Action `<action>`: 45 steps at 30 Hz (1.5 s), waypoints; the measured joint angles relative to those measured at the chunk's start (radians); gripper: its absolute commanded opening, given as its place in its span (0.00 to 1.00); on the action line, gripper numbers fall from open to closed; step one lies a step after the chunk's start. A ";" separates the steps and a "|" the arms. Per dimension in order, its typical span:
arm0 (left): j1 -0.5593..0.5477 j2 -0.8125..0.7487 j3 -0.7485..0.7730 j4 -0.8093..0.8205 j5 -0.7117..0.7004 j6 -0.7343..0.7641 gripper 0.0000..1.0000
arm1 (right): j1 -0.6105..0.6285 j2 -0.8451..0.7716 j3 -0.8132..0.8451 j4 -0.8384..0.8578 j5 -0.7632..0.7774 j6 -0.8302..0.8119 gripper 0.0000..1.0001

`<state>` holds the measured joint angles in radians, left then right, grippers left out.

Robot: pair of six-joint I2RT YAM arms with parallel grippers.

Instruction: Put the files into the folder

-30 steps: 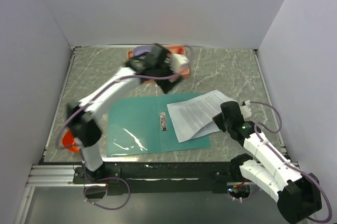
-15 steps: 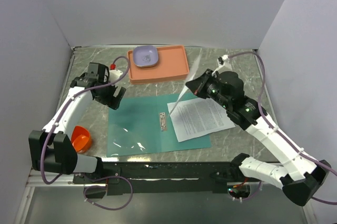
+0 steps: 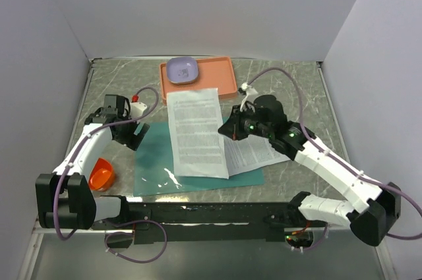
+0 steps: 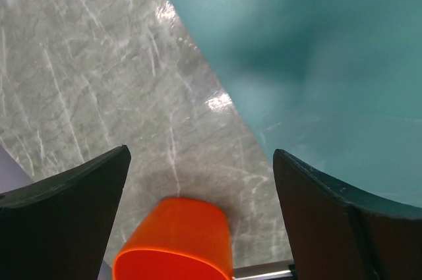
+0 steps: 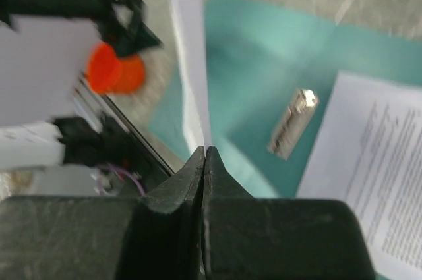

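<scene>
The teal folder point(image 3: 150, 161) lies open on the table. One file point(image 3: 260, 153) lies on its right half. My right gripper point(image 3: 229, 128) is shut on the right edge of a second file point(image 3: 194, 132) and holds it above the folder's middle. In the right wrist view this sheet point(image 5: 191, 62) is edge-on in the shut gripper point(image 5: 205, 151), over the folder point(image 5: 257, 62) and its metal fastener point(image 5: 293, 122). The lying file point(image 5: 369, 161) is at the right there. My left gripper point(image 3: 134, 136) is open and empty at the folder's far left corner; its wrist view shows the gripper point(image 4: 201, 153) above the folder's edge point(image 4: 316, 62).
An orange cup point(image 3: 101, 173) stands left of the folder, and shows between the left fingers point(image 4: 175, 237). An orange-pink tray point(image 3: 221, 85) with a purple bowl point(image 3: 181, 70) sits at the back. White walls close in the table.
My right gripper has swung left and higher with the sheet, which now hangs flat over the folder's middle. My left gripper has swung left and down from the tray to the folder's left edge.
</scene>
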<state>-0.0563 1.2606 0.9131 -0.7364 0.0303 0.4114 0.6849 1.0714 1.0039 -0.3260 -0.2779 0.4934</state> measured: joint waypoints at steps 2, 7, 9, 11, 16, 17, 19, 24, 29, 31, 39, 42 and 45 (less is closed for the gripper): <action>0.017 0.001 -0.020 0.015 -0.003 0.023 0.96 | 0.006 0.035 -0.025 -0.009 -0.005 -0.019 0.00; 0.040 0.007 -0.063 0.064 -0.013 0.069 0.99 | 0.013 0.105 -0.028 -0.022 -0.006 -0.063 0.00; 0.042 0.015 -0.079 0.081 -0.013 0.080 0.99 | 0.015 0.128 -0.026 -0.029 -0.007 -0.080 0.00; 0.043 0.018 -0.089 0.085 -0.011 0.086 0.99 | 0.016 0.143 -0.022 -0.043 -0.005 -0.099 0.00; 0.043 0.018 -0.090 0.080 0.023 0.094 0.99 | 0.017 0.150 -0.002 -0.088 0.006 -0.148 0.00; 0.043 0.018 -0.090 0.077 0.032 0.095 0.99 | 0.018 0.150 0.006 -0.095 0.010 -0.157 0.00; 0.043 0.018 -0.090 0.074 0.045 0.098 0.99 | 0.018 0.150 0.016 -0.102 0.022 -0.176 0.00; 0.043 0.017 -0.091 0.078 0.047 0.103 0.99 | 0.018 0.153 0.038 -0.135 0.028 -0.220 0.00; 0.043 0.002 -0.115 0.093 0.028 0.105 0.99 | 0.018 0.175 0.058 -0.147 0.019 -0.246 0.00; 0.043 0.000 -0.125 0.100 0.024 0.105 0.99 | 0.018 0.184 0.058 -0.146 0.015 -0.246 0.00; 0.043 -0.009 -0.141 0.104 0.015 0.111 0.99 | 0.031 0.263 0.058 -0.100 -0.001 -0.237 0.00; 0.044 -0.024 -0.141 0.104 0.015 0.118 0.99 | 0.031 0.301 0.058 -0.077 -0.002 -0.230 0.00; 0.046 -0.035 -0.141 0.103 0.016 0.121 0.99 | 0.031 0.325 0.058 -0.063 -0.002 -0.229 0.00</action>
<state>-0.0105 1.2259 0.7719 -0.6331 0.0460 0.5327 0.7158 1.3964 1.0622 -0.3893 -0.2802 0.2649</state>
